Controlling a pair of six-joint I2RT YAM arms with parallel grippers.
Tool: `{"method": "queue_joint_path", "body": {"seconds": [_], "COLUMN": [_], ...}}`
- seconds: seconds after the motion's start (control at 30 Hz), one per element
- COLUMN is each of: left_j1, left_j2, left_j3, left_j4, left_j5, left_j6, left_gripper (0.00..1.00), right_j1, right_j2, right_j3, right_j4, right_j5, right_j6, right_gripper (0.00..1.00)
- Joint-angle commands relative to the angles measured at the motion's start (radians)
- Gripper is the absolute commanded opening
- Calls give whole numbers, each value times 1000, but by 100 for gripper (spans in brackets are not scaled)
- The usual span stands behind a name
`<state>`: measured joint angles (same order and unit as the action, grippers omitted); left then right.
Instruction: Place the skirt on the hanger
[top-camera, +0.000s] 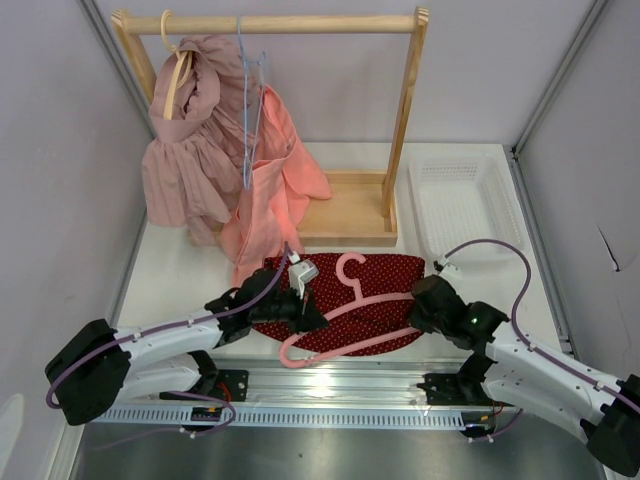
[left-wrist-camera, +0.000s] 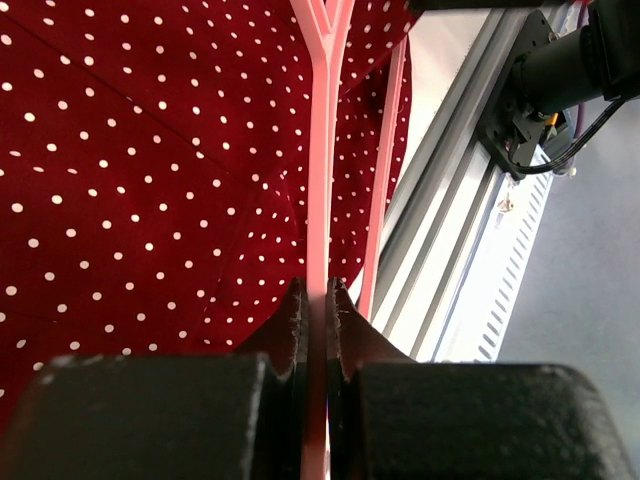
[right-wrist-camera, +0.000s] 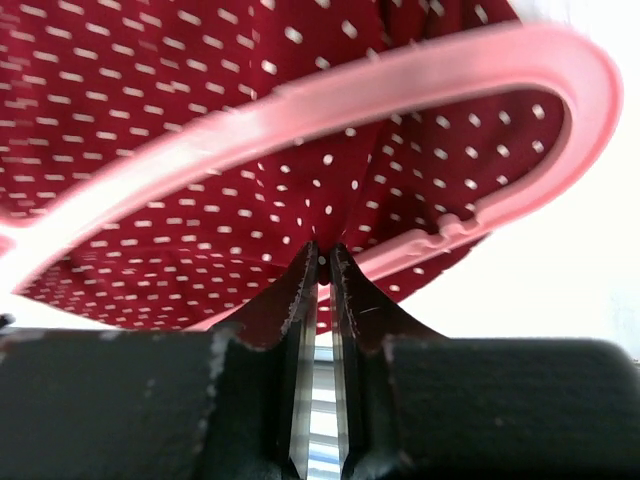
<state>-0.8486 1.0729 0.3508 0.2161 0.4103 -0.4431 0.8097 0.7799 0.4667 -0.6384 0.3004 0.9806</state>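
Note:
The dark red polka-dot skirt (top-camera: 375, 285) lies flat on the table near the front edge. On top of it lies the pink hanger (top-camera: 352, 268), hook pointing to the back. My left gripper (top-camera: 312, 312) is shut on the hanger's thin bar (left-wrist-camera: 322, 150), with the skirt (left-wrist-camera: 140, 150) beneath it. My right gripper (top-camera: 416, 310) sits at the skirt's right edge. In the right wrist view its tips (right-wrist-camera: 323, 250) pinch a small fold of skirt (right-wrist-camera: 150, 60), just under the hanger's curved end (right-wrist-camera: 400, 85).
A wooden rack (top-camera: 405, 120) stands at the back with a mauve ruffled garment (top-camera: 185, 150), a salmon garment (top-camera: 275, 185) and a pale blue wire hanger (top-camera: 245, 110). A white basket (top-camera: 465, 200) sits at back right. A metal rail (top-camera: 330, 385) runs along the near edge.

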Motion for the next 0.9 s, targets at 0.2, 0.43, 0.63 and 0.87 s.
{"method": "queue_joint_path", "body": {"seconds": [0.2,0.43,0.63,0.87], "left_j1": [0,25,46,51], "left_j2": [9,4,-27,-5], "left_j3": [-38,-19,-56,-79], "left_j4": [149,124,206,279], "left_j5": [-70,-120,-4,91], "left_j6": [55,99,84,80], "left_gripper": [0,0,0,0], "right_j1": [-1,-3,-3,-1], "right_j2": [15,-7,2,2], "right_j3": [135,191,224,216], "right_j4": [-69,-121,-153,-147], "right_j5": [46,59,57,43], "right_j6": [-45,-53,-63,-54], "right_gripper": [12,11,11,11]}}
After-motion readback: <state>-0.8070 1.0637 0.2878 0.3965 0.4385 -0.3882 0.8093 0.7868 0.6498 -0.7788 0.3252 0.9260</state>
